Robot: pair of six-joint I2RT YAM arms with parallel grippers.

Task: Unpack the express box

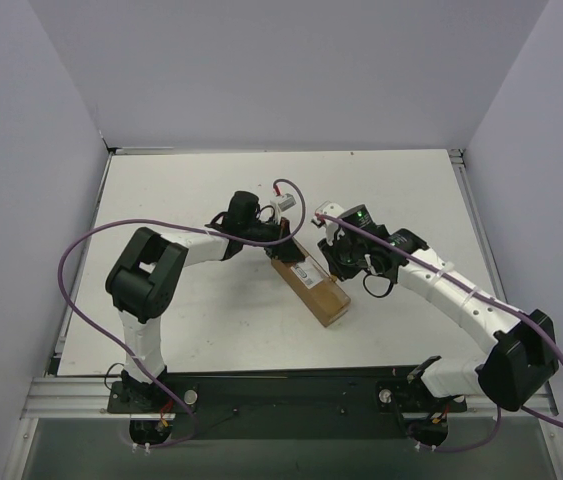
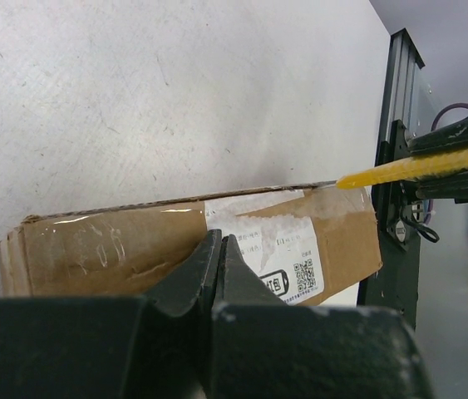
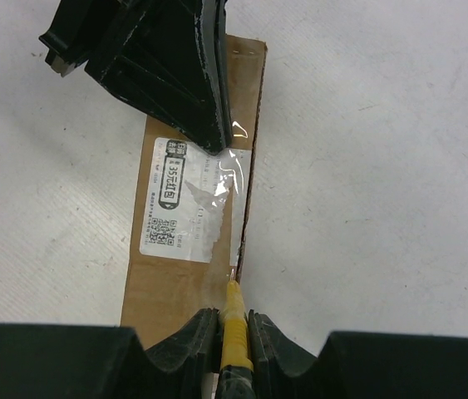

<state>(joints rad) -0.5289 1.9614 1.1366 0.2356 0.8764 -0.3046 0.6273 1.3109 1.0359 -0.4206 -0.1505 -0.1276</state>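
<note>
The express box [image 1: 311,285], a brown carton with a white label [image 3: 179,204] under clear tape, lies slantwise mid-table. My left gripper [image 1: 283,240] is shut and empty, its tips [image 2: 219,243] pressed down on the top of the box [image 2: 109,249] at its far end. My right gripper [image 3: 234,320] is shut on a yellow utility knife [image 3: 235,332]. The blade tip touches the taped seam along the box's [image 3: 175,287] right long edge. In the left wrist view the knife [image 2: 416,169] reaches in from the right to that same edge.
White table [image 1: 191,330] with white walls on three sides. A black rail [image 2: 396,166] runs along the table's near edge. Purple cables [image 1: 91,250] loop off both arms.
</note>
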